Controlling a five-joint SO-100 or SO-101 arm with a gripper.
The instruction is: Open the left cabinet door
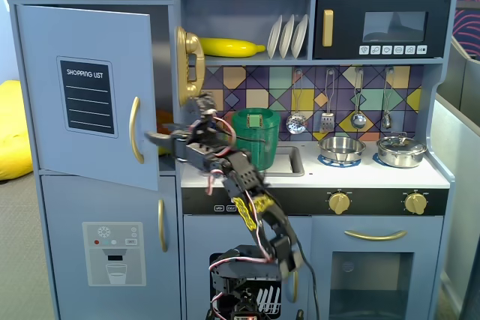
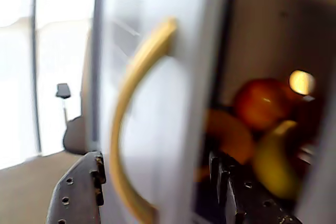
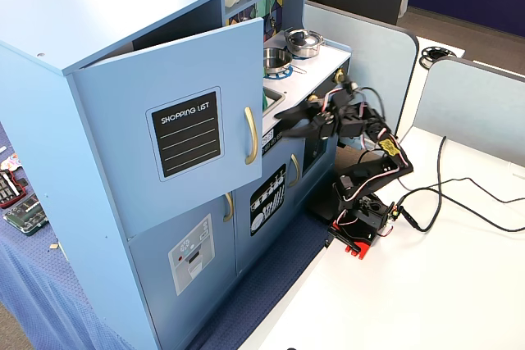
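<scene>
The left cabinet door (image 1: 82,88) is blue-grey with a black "SHOPPING LIST" panel and a curved gold handle (image 1: 135,129). It stands partly swung open in both fixed views (image 3: 164,104). My gripper (image 1: 154,140) is at the door's free edge, at handle height, and also shows in the other fixed view (image 3: 281,120). In the wrist view the gripper (image 2: 157,182) is open. The handle (image 2: 131,103) and the door edge lie between its fingers (image 2: 79,192). Blurred toy fruit (image 2: 257,103) shows inside the cabinet.
Below is a blue-grey door with a water-dispenser graphic (image 1: 112,252). A dishwasher-print door (image 3: 268,200) is beside it. A green basket (image 1: 255,134) sits in the sink and a yellow phone (image 1: 190,61) hangs behind the arm. The arm base (image 3: 361,219) stands on a white table (image 3: 459,293) with cables.
</scene>
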